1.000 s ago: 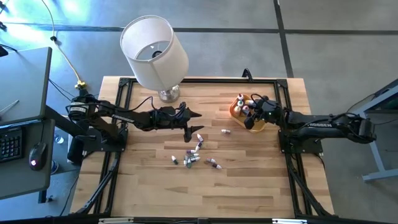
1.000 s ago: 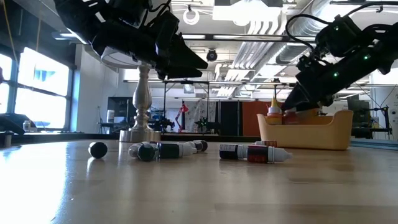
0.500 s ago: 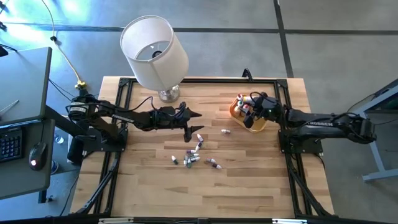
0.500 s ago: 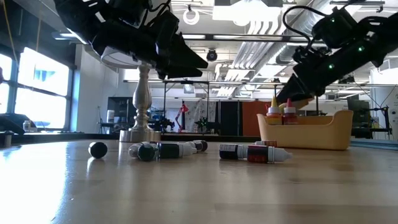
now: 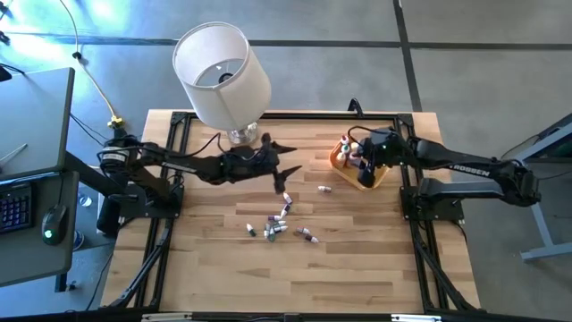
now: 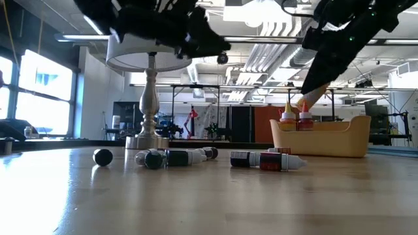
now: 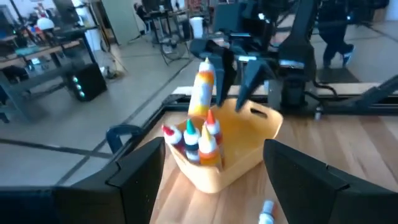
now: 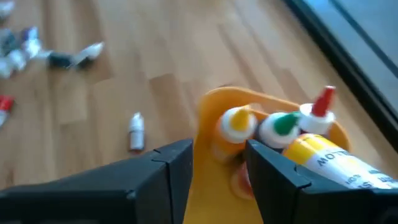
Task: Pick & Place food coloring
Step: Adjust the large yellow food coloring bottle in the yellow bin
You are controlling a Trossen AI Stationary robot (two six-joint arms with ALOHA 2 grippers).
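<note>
The right gripper (image 5: pixel 362 154) hangs over the orange bowl (image 5: pixel 370 181) at the right side of the table, its dark fingers (image 7: pixel 219 68) set a moderate way apart with nothing clamped between them that I can see; a yellow-and-white dropper bottle (image 7: pixel 202 90) stands tilted just in front of the fingers, its base close to them, but whether it touches them I cannot tell. Below it in the bowl stand several more food coloring bottles (image 8: pixel 283 127), upright and crowded together, with yellow, green and red caps. Out on the wooden table (image 5: pixel 357 259), a single small whitish bottle (image 5: pixel 325 189) lies on its side just beside the bowl, and farther toward the middle a loose scatter of bottles (image 5: pixel 277 225) lies flat, some touching each other. Above that scatter the left gripper (image 5: pixel 284 172) hovers with its fingers spread wide and empty, pointing across toward the bowl. Behind the left arm, at the table's far edge, stands a lamp with a white shade (image 5: pixel 222 73) on a metal foot (image 6: pixel 148 140).
</note>
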